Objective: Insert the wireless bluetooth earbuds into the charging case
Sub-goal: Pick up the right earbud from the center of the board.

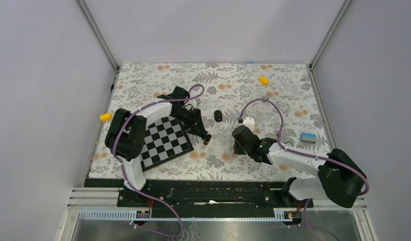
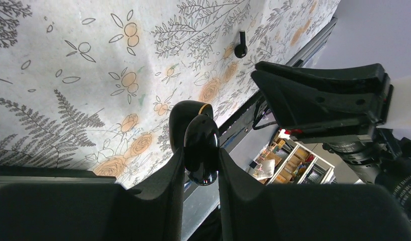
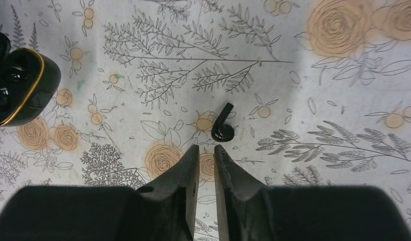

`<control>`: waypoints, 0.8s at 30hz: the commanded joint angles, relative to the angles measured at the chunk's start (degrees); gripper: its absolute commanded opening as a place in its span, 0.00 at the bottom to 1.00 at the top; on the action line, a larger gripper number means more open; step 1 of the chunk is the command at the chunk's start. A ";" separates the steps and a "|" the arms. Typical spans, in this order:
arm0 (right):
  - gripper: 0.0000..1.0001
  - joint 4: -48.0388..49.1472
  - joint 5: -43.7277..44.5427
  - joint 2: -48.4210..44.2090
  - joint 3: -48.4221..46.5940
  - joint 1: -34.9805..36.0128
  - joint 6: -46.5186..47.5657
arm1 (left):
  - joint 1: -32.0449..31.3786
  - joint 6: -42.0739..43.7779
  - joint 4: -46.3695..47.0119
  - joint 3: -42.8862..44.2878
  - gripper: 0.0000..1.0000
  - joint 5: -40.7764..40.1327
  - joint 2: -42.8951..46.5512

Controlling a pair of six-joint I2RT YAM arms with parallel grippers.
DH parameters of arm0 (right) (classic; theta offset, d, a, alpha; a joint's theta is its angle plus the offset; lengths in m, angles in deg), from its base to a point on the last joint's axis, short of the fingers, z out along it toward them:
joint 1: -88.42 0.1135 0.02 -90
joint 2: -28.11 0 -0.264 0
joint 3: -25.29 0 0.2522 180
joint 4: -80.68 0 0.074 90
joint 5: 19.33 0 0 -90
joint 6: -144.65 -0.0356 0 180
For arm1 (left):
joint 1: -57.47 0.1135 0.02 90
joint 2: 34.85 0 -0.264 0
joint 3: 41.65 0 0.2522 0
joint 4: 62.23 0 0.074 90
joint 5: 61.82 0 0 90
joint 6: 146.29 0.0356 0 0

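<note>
My left gripper [image 2: 201,156] is shut on the charging case [image 2: 200,145], a glossy black pebble with a gold rim, held just above the floral cloth. The right wrist view shows the case [image 3: 20,88] open at the far left, its dark wells facing the camera. One black earbud [image 3: 222,129] with a short stem lies on the cloth just beyond the tips of my right gripper [image 3: 207,149]. That gripper stands open by a narrow gap with nothing in it. The same earbud [image 2: 240,44] shows far off in the left wrist view. A second earbud is not clearly visible.
A checkered board [image 1: 163,143] lies under the left arm. A black oval object [image 1: 218,115] rests between the arms. A white block [image 1: 248,122], a blue item [image 1: 308,137] and two yellow blocks [image 1: 264,80] [image 1: 105,116] sit around the cloth.
</note>
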 commanded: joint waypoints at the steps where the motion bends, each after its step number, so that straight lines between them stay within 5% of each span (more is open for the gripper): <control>1: 0.29 -2.99 5.89 -2.97 -0.84 -0.17 0.66 | -0.09 0.08 1.25 2.70 0.00 0.49 -0.96; 4: 0.45 -3.68 6.33 -1.41 -0.88 -0.26 1.52 | -0.09 0.08 1.26 3.01 0.00 0.56 -1.04; 6: 0.47 -3.60 5.26 0.26 -1.57 -0.26 1.93 | -0.09 0.00 1.28 2.96 0.00 0.55 -1.05; 24: 0.43 -1.31 4.33 11.50 -7.09 -0.26 5.66 | -0.09 0.34 1.27 3.01 0.00 -0.50 0.16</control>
